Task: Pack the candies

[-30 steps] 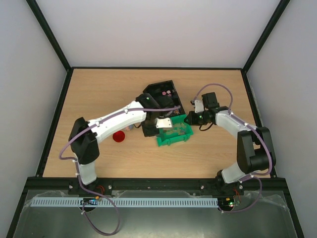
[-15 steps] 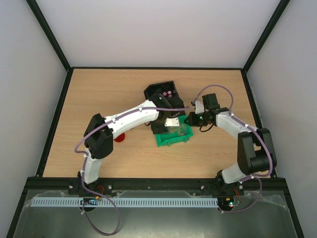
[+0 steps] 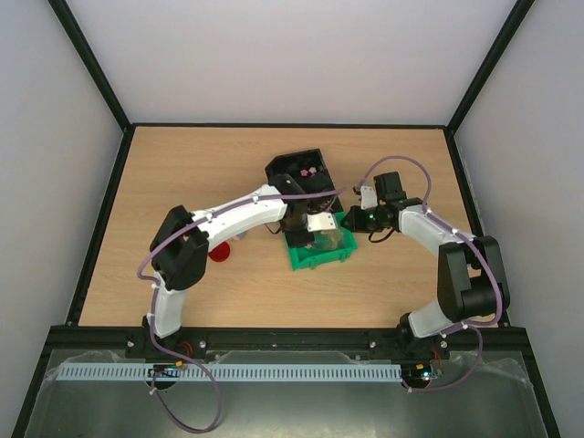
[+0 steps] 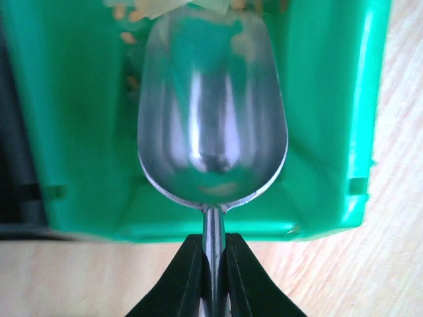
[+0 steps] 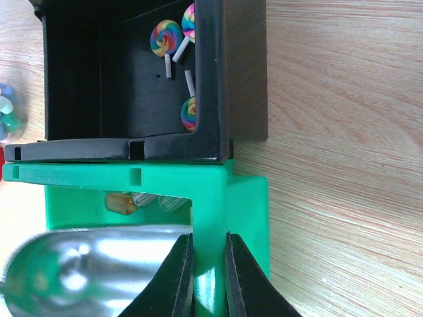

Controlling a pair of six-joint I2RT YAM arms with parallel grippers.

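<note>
My left gripper (image 4: 213,249) is closed tight on the thin handle of the silver scoop (image 4: 211,112). The bowl of the scoop hangs inside the green bin (image 4: 73,99) and looks empty to me. My right gripper (image 5: 208,249) is clamped on one wall of the same bin and holds it on the table (image 5: 344,132). The candies (image 5: 119,202) that I can see are pale tan ones. They lie at the far end of the green bin, just ahead of the scoop's lip. The black bin (image 5: 221,79) touches the green one and holds a few swirl lollipops (image 5: 164,36).

I think the main danger is the handle. It is narrow and smooth, so if the lip presses on the bin floor, the scoop can turn between my pads. The bowl also passes very near my right inner finger, and a small drift sideways can knock them together. The candies are small and light. A fast push may throw them over the rim instead of into the bowl.
</note>
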